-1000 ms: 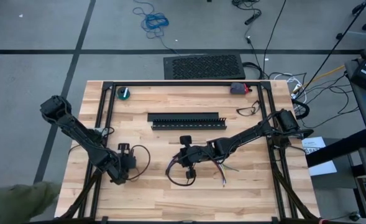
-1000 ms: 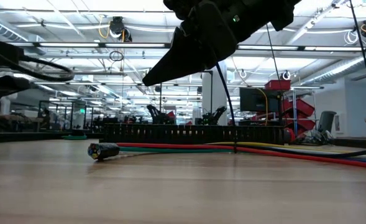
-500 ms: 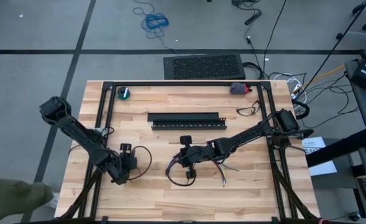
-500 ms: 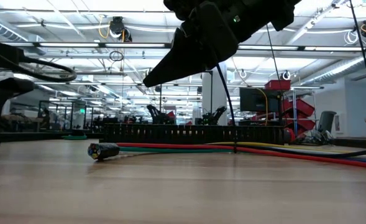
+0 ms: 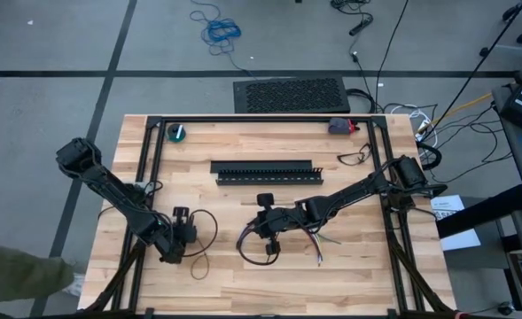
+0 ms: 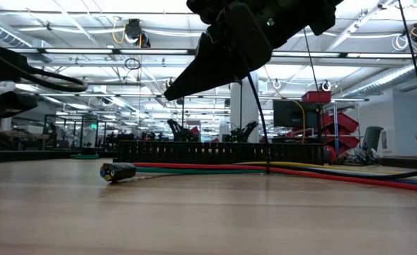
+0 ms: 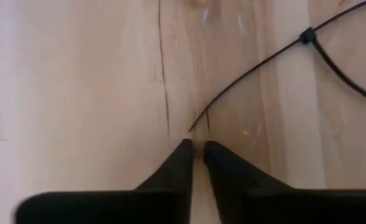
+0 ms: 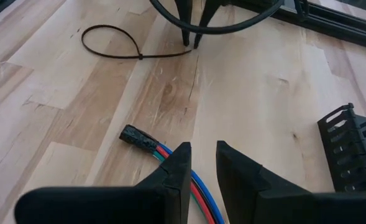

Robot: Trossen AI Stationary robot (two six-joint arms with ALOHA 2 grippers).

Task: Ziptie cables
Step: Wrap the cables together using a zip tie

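Observation:
The cables (image 8: 192, 180) lie on the wooden table, their black-wrapped end (image 6: 117, 171) pointing toward the table's left. My right gripper (image 8: 202, 152) hovers above them, open by a narrow gap with nothing between its fingers. A ziptie (image 8: 111, 42), closed into a loop with a long tail, lies flat near the table's left side. My left gripper (image 7: 196, 145) points down at the tail's free end, its fingers almost together. The ziptie's head (image 7: 307, 36) lies beyond them. My left gripper has the free end of the ziptie's tail (image 7: 194, 130) at the very ends of its two fingers, which stand a narrow slit apart. The fingers come from above, pointing steeply down. The ziptie's loop and the length of its tail lie flat on the table.
A black slotted duct (image 5: 265, 170) lies across the table's far middle. A green tape roll (image 5: 177, 133) and a small dark-red object (image 5: 340, 126) sit at the far edge. Another thin loop (image 5: 356, 156) lies at the far right. A person's leg (image 5: 12, 275) shows off the near left corner.
The person beside the table's near left corner has shifted only slightly in the high view. My left arm has moved down slightly; my right arm has kept its place.

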